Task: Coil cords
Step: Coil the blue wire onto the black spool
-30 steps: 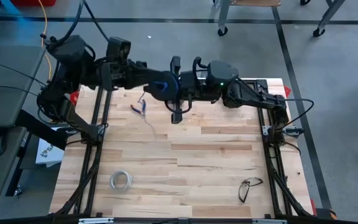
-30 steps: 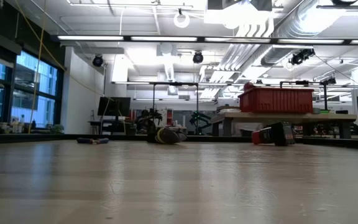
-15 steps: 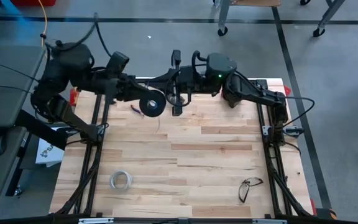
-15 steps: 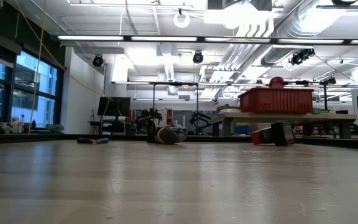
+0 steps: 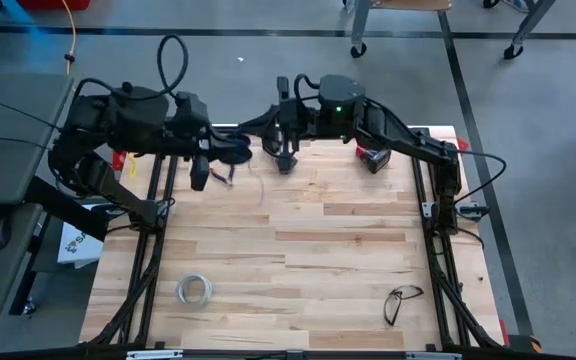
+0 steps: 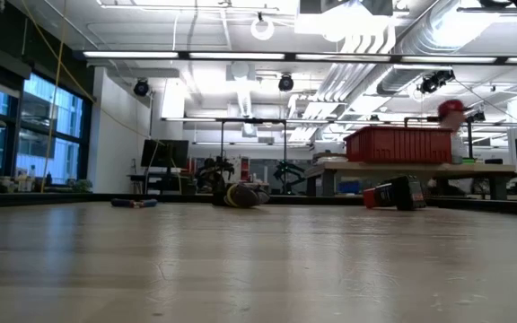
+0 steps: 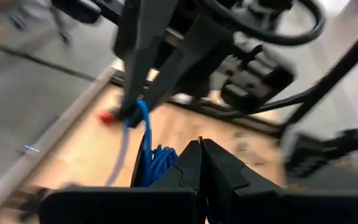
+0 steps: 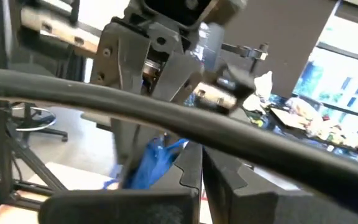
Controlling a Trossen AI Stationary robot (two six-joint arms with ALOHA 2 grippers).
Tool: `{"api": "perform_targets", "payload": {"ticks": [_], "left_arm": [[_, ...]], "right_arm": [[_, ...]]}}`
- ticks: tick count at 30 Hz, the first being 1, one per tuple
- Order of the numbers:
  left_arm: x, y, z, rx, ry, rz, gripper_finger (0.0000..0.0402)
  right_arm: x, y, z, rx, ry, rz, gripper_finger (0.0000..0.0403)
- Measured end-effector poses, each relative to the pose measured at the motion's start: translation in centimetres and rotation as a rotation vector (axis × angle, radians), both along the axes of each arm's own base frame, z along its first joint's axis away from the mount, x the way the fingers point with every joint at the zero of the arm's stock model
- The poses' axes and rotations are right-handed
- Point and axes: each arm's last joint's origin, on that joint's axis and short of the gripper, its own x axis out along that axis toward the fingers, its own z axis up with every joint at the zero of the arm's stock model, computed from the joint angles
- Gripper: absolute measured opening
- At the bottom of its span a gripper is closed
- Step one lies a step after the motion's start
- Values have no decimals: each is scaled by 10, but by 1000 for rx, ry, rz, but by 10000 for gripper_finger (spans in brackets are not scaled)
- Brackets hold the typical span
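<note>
Pale wooden planks made up your desk (image 5: 298, 250), set on a grey floor, with both arms gathered along the upper edge of the high view. Your left gripper (image 5: 200, 178) sat left of centre near that far edge, and your right gripper (image 5: 286, 160) was just right of it, the two close together but apart. Both grippers were clenched. What either one was pinching cannot be told for certain, though in the left wrist view the blue wire (image 7: 146, 149) ran up to the tip of the other arm's fingers, and in the right wrist view a blue bundle hung just beside the facing gripper.

The dark spool (image 5: 232, 152) was between the two grippers at upper centre of the high view, close against the left arm's wrist. Blue turns already lay bunched on it in the left wrist view, so some coiling looked done. A thin loose strand still trailed from it toward the middle of the frame, so I judge the winding unfinished, with that tail left to take in.

The free strand's long axis ran roughly from the spool down the frame, slightly to the right. Which way the spool's own axis faced could not be made out.

A whitish ring (image 5: 194, 290) at lower left and a pair of glasses (image 5: 401, 302) at lower right lay well apart from the work.
</note>
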Motion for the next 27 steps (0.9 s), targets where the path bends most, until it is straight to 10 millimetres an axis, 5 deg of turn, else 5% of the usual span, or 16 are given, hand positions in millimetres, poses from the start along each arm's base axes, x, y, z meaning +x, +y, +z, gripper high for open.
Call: {"api": "perform_targets", "payload": {"ticks": [13,27], "left_arm": [[-4,11,1,659,186,145,0],[-10,3,12,632,67,133,0]], "right_arm": [[-4,-16,2,26,-3,-134,0],[-9,-25,2,260,17,-149,28]]}}
